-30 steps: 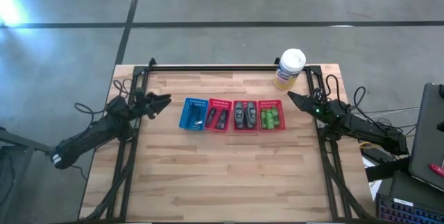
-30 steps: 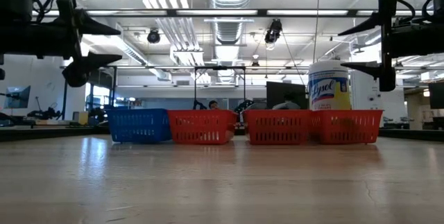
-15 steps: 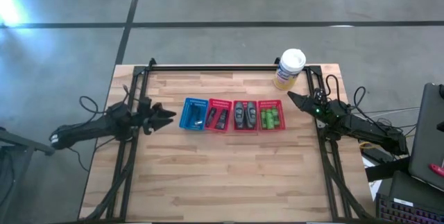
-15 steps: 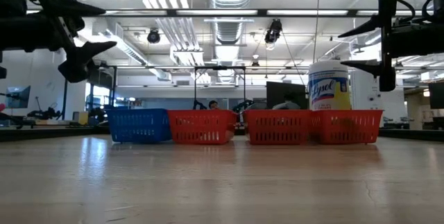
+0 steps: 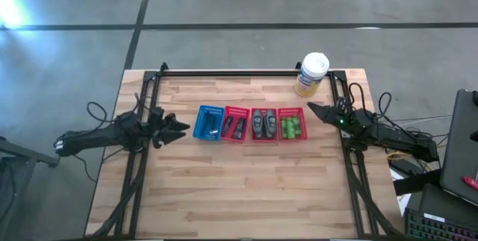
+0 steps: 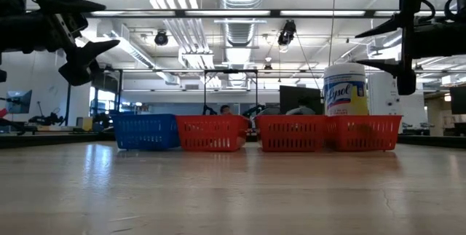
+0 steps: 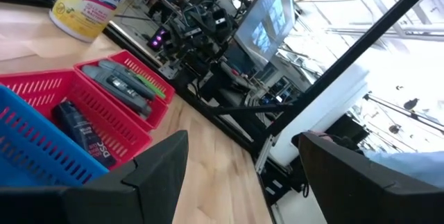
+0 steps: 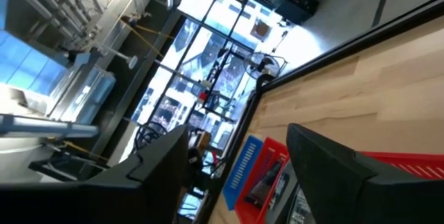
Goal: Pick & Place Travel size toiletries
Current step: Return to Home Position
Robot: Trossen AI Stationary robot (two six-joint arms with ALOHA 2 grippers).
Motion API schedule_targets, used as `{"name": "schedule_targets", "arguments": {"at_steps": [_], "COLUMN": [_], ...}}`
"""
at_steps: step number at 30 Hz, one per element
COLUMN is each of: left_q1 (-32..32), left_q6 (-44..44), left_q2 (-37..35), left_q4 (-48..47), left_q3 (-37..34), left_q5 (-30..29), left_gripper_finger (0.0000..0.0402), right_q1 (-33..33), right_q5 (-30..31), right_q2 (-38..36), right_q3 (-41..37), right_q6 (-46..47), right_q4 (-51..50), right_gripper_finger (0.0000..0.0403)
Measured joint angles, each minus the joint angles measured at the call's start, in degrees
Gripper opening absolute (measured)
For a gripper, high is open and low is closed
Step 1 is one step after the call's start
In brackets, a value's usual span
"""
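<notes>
Four mesh baskets stand in a row mid-table. The blue basket [image 5: 209, 122] holds thin dark razors [image 5: 212, 130]. The red basket [image 5: 237, 124] beside it holds dark flat packets [image 7: 78, 128]. The third basket [image 5: 263, 124] holds grey oval pieces [image 7: 119, 85]. The fourth [image 5: 291, 123] holds green bottles [image 5: 291, 128]. My left gripper [image 5: 180, 128] hovers open and empty left of the blue basket, well above the table [image 6: 109, 25]. My right gripper [image 5: 311, 110] hovers open and empty right of the green-bottle basket [image 6: 360, 49].
A white-lidded yellow-labelled canister [image 5: 311, 74] stands at the table's far right, behind the baskets. Black frame rails [image 5: 239, 72] run along the far edge and both sides. The wooden tabletop [image 5: 239, 189] lies bare in front of the baskets.
My left gripper has swung toward the table's near edge and a little toward the blue basket, and has turned about its own axis. It has stayed open, empty and high above the table. The baskets and their contents have not moved.
</notes>
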Motion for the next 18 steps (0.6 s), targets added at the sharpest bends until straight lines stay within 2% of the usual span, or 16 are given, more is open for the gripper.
{"name": "schedule_targets", "arguments": {"at_steps": [10,18], "left_q1": [0.0,0.0], "left_q6": [0.0,0.0], "left_q2": [0.1,0.1], "left_q4": [0.0,0.0], "left_q3": [0.1,0.2], "left_q5": [0.0,0.0], "left_gripper_finger": [0.028,0.028], "right_q1": [0.0,0.0], "right_q5": [0.0,0.0], "right_q2": [0.2,0.6], "right_q3": [0.0,0.0], "right_q6": [0.1,0.0], "right_q4": [-0.2,-0.2], "right_gripper_finger": [0.0224,0.024]}}
